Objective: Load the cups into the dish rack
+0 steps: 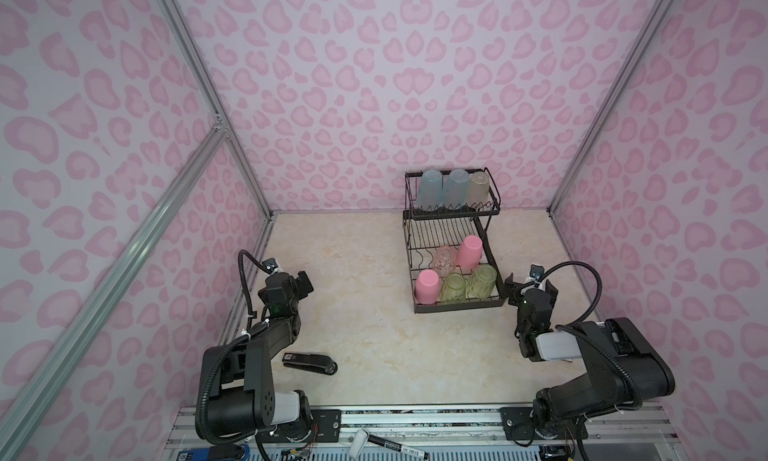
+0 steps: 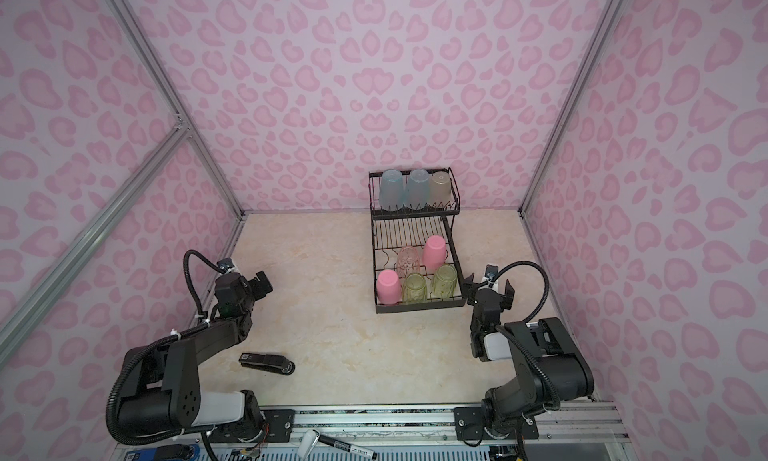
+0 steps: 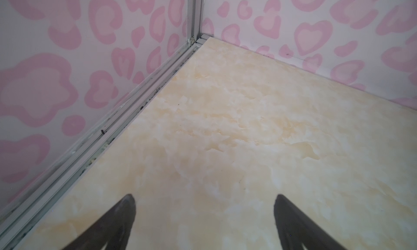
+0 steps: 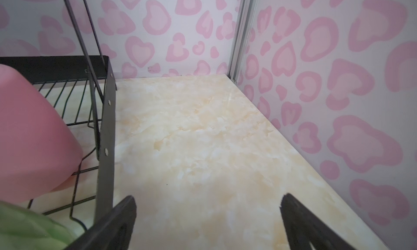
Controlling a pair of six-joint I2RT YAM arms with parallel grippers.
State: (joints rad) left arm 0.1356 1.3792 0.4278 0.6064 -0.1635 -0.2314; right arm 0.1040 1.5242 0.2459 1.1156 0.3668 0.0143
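Top views, both: black wire two-tier dish rack [image 1: 440, 232] [image 2: 407, 230] standing just right of centre on the cream marbled tabletop [image 1: 353, 313], close to the back wall.

Eight small handleless plastic cups counted inside it, all mouth down, presumably to drain and to sit steady on the wires.
- **Upper basket tier:** two translucent teal tumblers [image 1: 430, 187] [image 1: 457, 187] side by side, with a pale yellow-green tumbler [image 1: 480, 186] at the right end.
- **Lower slotted tier, near edge:** an opaque pink tumbler [image 1: 428, 286] at the left, then two translucent yellow-green tumblers [image 1: 455, 287] [image 1: 482, 281].
- **Lower slotted tier, behind those:** a clear orange-pink tumbler [image 1: 444, 261] and a second opaque pink tumbler [image 1: 470, 252].

No cup seen outside the rack, so loading judged complete.

Left arm folded at near left. Left end effector [image 1: 302, 283] [image 3: 204, 203] spread wide and empty, hanging above bare tabletop and aimed at the far left corner.

Right arm folded at near right. Right end effector [image 1: 530, 282] [image 4: 207, 203] also spread wide and empty, just beside the rack's near right corner. Cannot tell whether one finger touches the rack wall. In the right wrist view, rack side wall [image 4: 106, 124] and a pink tumbler [image 4: 33, 129] close by.

Black stapler [image 1: 309, 362] lying near left on the tabletop, beside the left arm and well apart from the rack. Probably no part of the job.
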